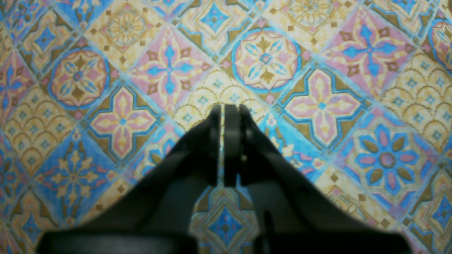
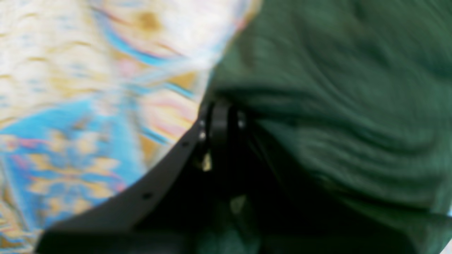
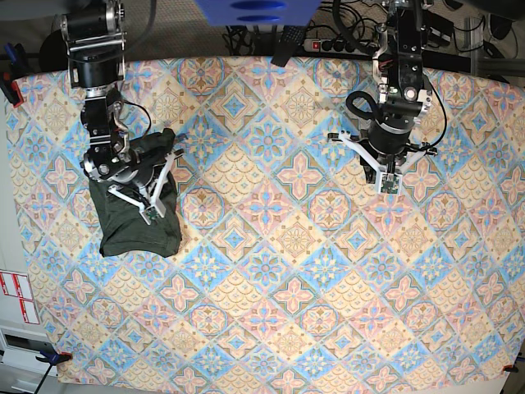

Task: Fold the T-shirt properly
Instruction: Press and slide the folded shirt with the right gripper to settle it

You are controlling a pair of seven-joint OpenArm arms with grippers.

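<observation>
T-shirt: we find it lying as a small dark-green bundle on the patterned tablecloth, directly beneath and just ahead of the right gripper; well apart from the left gripper.

Right gripper: jaws pressed together. In the wrist view the green cloth crowds right up to the tips and spreads off to one side. We cannot tell whether a fold of cloth is pinched between them or whether they only press on it.

Left gripper: jaws pressed together on nothing, hanging over bare tablecloth, with no cloth anywhere near its tips.

Stage, in our judgement: the shirt looks folded down to a compact block; what is left is tidying or a last fold.

How to do it well, in our judgement: we keep the right gripper low and move it straight across the bundle, so the layers stay stacked. We check that the edges on the far side of the tips line up before letting go.

Risk, in our judgement: a lift at an angle could drag the top layer and spoil the block.
</observation>
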